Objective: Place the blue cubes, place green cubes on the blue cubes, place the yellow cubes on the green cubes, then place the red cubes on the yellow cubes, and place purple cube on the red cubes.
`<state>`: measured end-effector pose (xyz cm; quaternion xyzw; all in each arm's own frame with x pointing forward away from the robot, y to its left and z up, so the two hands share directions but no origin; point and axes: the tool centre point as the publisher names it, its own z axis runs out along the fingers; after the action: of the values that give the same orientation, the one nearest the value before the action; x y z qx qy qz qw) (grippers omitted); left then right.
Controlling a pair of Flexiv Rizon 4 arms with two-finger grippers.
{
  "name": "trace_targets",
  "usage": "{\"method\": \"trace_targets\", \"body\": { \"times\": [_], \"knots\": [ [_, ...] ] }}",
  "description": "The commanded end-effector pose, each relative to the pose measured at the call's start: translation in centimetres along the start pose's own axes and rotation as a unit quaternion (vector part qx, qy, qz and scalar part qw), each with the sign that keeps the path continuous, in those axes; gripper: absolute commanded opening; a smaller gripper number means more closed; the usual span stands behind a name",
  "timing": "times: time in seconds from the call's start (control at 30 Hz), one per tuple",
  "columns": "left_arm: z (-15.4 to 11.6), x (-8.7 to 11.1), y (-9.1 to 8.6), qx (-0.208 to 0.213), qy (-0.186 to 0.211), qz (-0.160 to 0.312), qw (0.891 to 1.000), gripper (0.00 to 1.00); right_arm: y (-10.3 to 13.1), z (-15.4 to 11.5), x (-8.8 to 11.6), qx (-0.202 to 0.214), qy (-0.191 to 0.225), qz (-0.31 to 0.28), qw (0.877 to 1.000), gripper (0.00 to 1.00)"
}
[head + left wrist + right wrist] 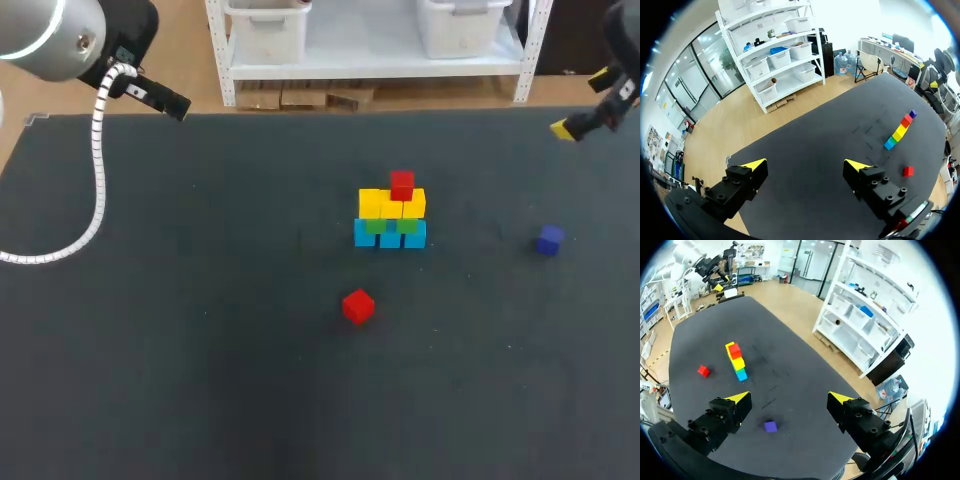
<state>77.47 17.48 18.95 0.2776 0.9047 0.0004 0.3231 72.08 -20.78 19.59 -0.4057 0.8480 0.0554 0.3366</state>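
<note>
Pyramid of coloured cubes (390,215) standing on a dark worktop (200,350), well ahead of both end effectors and touched by neither. Its bottom row is made of blue cubes (390,238), with green cubes (376,227) resting on them and yellow cubes (371,203) on the green. A single top red cube (402,185) sits on the yellow row, off to one side. The left end effector (805,167) hangs above a bare part of the worktop, fingers spread wide and holding nothing. The right end effector (789,400) is likewise spread wide and empty, high over the worktop. A purple cube (770,426) lies alone on the surface beneath the right end effector, seen in the gap between its fingers but not touched, and much nearer to it than the pyramid. A loose red cube (358,306) lies by itself near the pyramid, farther from the right end effector than the pyramid is. The blue, green and yellow layers look finished and the red layer looks half done. What seems left is setting the loose red cube beside the top red cube, then crowning the reds with the purple cube.
</note>
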Motion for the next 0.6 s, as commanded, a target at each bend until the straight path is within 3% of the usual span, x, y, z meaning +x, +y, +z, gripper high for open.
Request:
{"method": "trace_targets", "body": {
  "times": [0.03,0.6],
  "knots": [
    [0.09,-0.04,0.11,0.002,-0.001,0.001,1.0,1.0,-0.01,-0.74,0.84,0.08,-0.015,0.005,0.997,1.0],
    [0.09,-0.04,0.11,0.002,-0.001,0.001,1.0,1.0,-0.16,-1.02,1.0,0.08,-0.016,0.01,0.997,1.0]
  ]
}}
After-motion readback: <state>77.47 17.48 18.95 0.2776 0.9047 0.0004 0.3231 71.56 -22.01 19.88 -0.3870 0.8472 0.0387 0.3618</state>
